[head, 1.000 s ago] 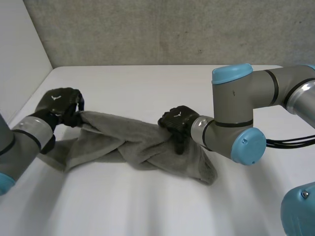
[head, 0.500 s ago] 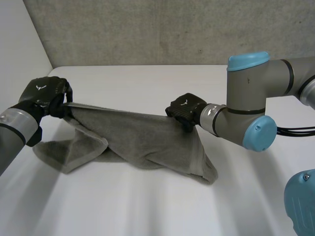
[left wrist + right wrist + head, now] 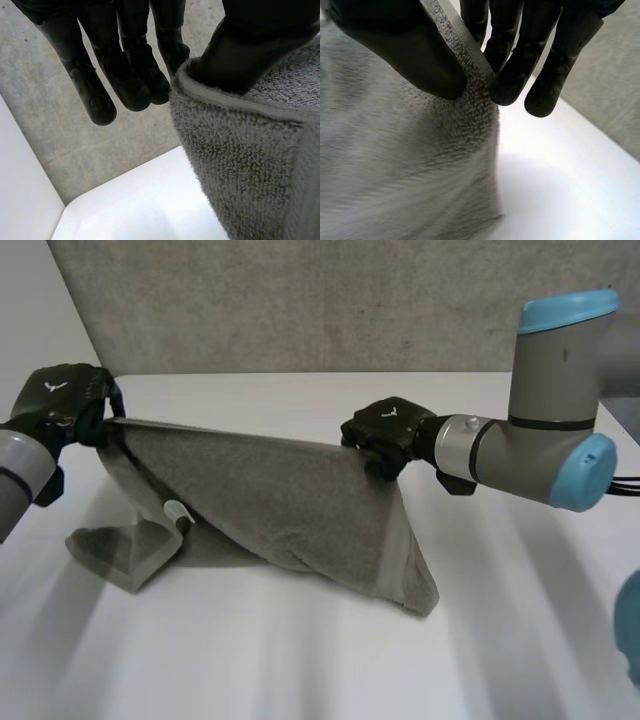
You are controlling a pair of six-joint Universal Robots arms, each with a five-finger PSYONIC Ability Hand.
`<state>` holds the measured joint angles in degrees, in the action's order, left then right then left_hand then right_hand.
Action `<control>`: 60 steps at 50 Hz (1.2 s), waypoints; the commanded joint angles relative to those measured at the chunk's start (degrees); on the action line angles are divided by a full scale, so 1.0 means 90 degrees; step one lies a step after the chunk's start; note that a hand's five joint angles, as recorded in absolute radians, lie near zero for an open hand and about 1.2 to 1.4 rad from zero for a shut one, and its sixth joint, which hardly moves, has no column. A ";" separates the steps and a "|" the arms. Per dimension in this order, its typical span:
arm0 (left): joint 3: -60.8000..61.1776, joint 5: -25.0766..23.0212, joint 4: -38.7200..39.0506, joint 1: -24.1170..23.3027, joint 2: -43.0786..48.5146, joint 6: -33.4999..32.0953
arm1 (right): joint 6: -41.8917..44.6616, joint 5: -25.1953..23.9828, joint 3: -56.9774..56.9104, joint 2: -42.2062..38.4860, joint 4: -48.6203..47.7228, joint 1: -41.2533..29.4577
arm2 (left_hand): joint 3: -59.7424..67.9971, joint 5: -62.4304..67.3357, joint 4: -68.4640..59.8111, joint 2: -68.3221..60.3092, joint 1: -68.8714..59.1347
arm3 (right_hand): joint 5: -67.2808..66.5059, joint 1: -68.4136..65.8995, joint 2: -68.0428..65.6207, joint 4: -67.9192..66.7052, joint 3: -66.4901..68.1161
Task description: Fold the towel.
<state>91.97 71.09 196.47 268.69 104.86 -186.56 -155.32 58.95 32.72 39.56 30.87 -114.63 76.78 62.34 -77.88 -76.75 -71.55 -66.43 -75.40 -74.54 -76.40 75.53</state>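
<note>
A grey towel hangs stretched between my two hands, its upper edge taut above the table and its lower part resting on the white table. At the towel's left corner my left hand pinches the hem between thumb and fingers; in the left wrist view the thumb presses the towel against the fingers. My right hand grips the other top corner; the right wrist view has its thumb and fingers closed on the towel edge.
A small white tag sticks out from a fold near the towel's left side. A grey wall runs behind the table, and a white side panel stands at the left.
Both hands have risen and moved apart, lifting the towel's top edge off the table and pulling it taut. My right hand has closed on its corner.
</note>
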 commanded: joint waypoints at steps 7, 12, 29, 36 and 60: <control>-0.3627 0.0353 0.0250 -0.1114 0.1318 0.0055 | -0.0231 0.2178 -0.4695 -0.1184 -0.1562 -0.0055 | 0.0358 0.0851 -0.0235 -0.0361 -0.0939 | -0.0396 -0.0511 -0.0607 -0.0400 0.0497; -0.4964 0.1035 0.1330 -0.1172 0.0899 0.0104 | -0.1108 0.2453 -0.5149 -0.0619 -0.2140 -0.0105 | 0.0358 0.0851 -0.0235 -0.0361 -0.0939 | -0.0396 -0.0511 -0.0607 -0.0400 0.0497; -0.1977 0.0099 0.2212 -0.0811 0.0556 0.0113 | -0.1124 0.1479 -0.2839 -0.0128 0.0139 0.0032 | 0.0358 0.0851 -0.0235 -0.0361 -0.0939 | -0.0396 -0.0511 -0.0607 -0.0400 0.0497; -0.0102 -0.1004 0.2300 -0.0586 0.0820 0.0025 | -0.0174 0.1008 -0.0374 -0.0050 0.0642 0.0032 | 0.0358 0.0851 -0.0235 -0.0361 -0.0939 | -0.0396 -0.0511 -0.0607 -0.0400 0.0497; 0.0611 -0.1151 0.2212 -0.0547 0.2109 -0.1595 | -0.0027 0.0862 0.4040 0.1853 -0.1634 0.0588 | -0.3825 -0.3332 0.3948 0.3822 0.3244 | -0.0396 -0.0511 -0.0607 -0.0400 0.0497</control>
<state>98.19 60.45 216.42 263.77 121.99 -198.08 -155.00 66.94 66.99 53.45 16.55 -111.85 46.18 34.72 -45.91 -45.78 -45.05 -66.98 -75.42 -75.72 -76.41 76.05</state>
